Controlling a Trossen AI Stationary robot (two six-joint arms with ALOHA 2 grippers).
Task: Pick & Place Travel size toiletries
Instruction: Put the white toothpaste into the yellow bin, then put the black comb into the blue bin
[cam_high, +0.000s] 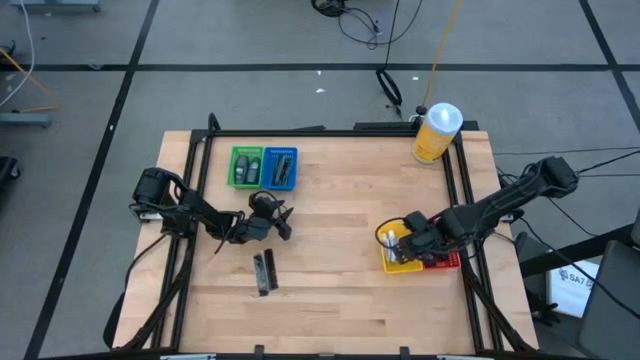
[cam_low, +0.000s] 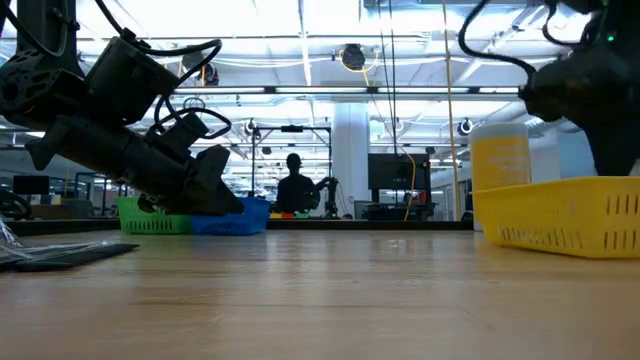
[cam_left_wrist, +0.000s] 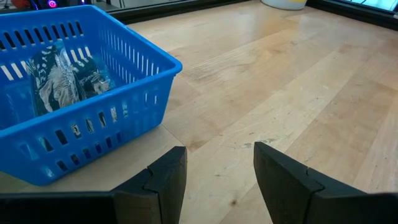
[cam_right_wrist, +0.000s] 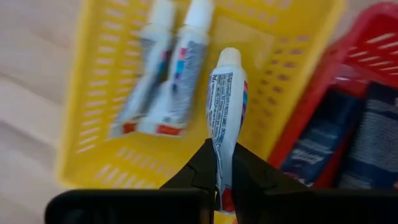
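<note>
My right gripper hangs over the yellow tray at the table's right side, shut on a white mini tube. Two more white mini tubes lie on the floor of that tray. Dark packets fill the red tray next to it. My left gripper is open and empty, low over the wood near the blue tray, which holds dark packets. More dark items lie in the green tray. Dark packets lie flat on the table near its middle. My right gripper pinches the white mini tube by its flat crimped end between the two fingers. The tube points away from the fingers, cap end free, lifted clear above the yellow tray's floor.
A large yellow bottle with a white cap stands at the table's far right corner. A black frame rail runs along the far edge and down both sides. Bare wood lies between the tray pairs.
</note>
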